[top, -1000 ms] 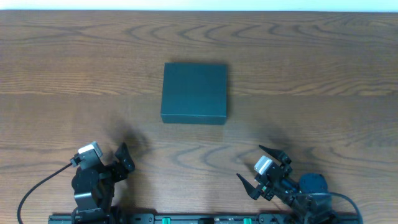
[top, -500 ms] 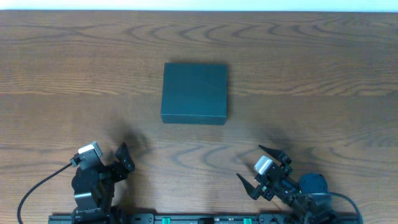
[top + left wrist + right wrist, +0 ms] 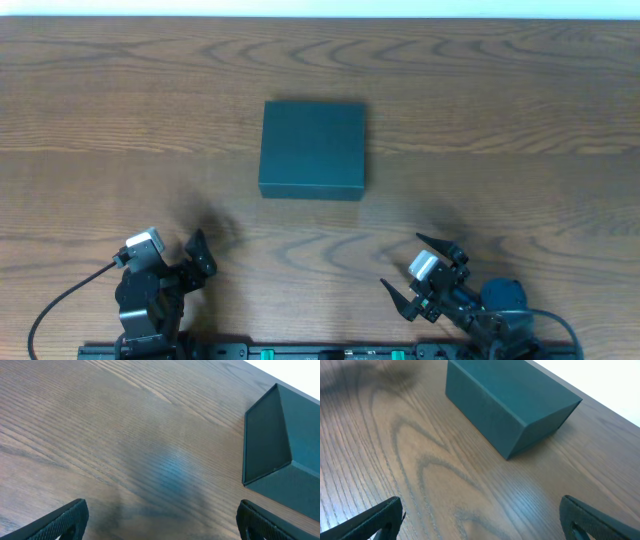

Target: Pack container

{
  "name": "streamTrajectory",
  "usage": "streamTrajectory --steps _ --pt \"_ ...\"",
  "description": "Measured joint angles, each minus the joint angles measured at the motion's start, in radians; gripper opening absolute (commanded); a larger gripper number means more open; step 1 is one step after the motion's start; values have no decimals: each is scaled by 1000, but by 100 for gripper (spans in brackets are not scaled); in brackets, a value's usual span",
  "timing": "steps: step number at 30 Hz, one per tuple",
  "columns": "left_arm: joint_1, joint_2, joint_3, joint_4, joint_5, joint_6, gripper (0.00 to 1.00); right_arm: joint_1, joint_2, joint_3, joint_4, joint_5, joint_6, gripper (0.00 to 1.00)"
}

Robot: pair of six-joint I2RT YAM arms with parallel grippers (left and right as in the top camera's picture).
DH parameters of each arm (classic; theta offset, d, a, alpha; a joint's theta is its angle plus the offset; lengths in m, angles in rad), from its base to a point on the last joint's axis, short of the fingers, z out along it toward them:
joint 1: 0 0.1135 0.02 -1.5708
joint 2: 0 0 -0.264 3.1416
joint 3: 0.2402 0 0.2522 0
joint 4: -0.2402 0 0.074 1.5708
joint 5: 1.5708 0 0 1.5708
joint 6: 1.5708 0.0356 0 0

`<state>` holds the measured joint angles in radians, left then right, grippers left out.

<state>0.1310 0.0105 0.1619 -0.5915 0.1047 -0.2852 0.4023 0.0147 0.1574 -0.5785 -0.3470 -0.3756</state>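
Matte and dark, the container (image 3: pixel 312 148) sits closed at the middle of the wooden table (image 3: pixel 520 100), its contents hidden. Well apart from it, near the front edge, the left gripper (image 3: pixel 161 511) and right gripper (image 3: pixel 400 261) both gape wide, holding nothing.

I find nothing to read in any of my views: no lettering, label, brand mark, number or sign. The dark matte, roughly square cardboard box (image 3: pixel 312 145) shows only plain faces, and the brown wood-grain table (image 3: pixel 520 110) shows only its grain.
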Motion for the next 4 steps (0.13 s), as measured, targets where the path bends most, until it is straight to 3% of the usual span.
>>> streamTrajectory --steps 4 --pt "0 0 0 0 0 0 95 0 0 0 0 0 0 99"
